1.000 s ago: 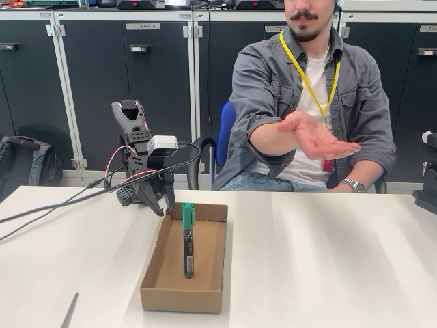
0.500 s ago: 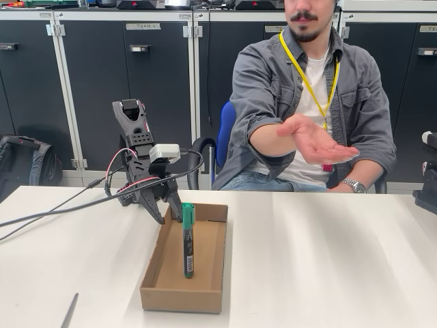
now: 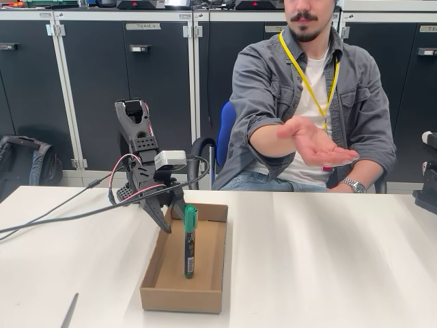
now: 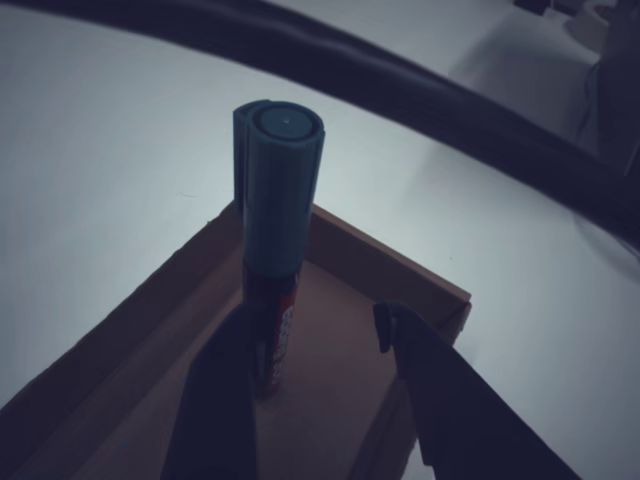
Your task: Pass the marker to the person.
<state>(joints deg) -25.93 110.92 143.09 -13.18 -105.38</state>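
The hand (image 3: 172, 220) has moved closer to the marker (image 3: 189, 239).

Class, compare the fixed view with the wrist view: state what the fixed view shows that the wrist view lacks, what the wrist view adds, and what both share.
Fixed view alone: the person seated behind the table, open hand held out palm up, and dark cabinets behind.
Wrist view alone: the round top of the marker cap seen close, with the fingers open on either side.
Both: the marker standing in the cardboard box, the gripper beside it.
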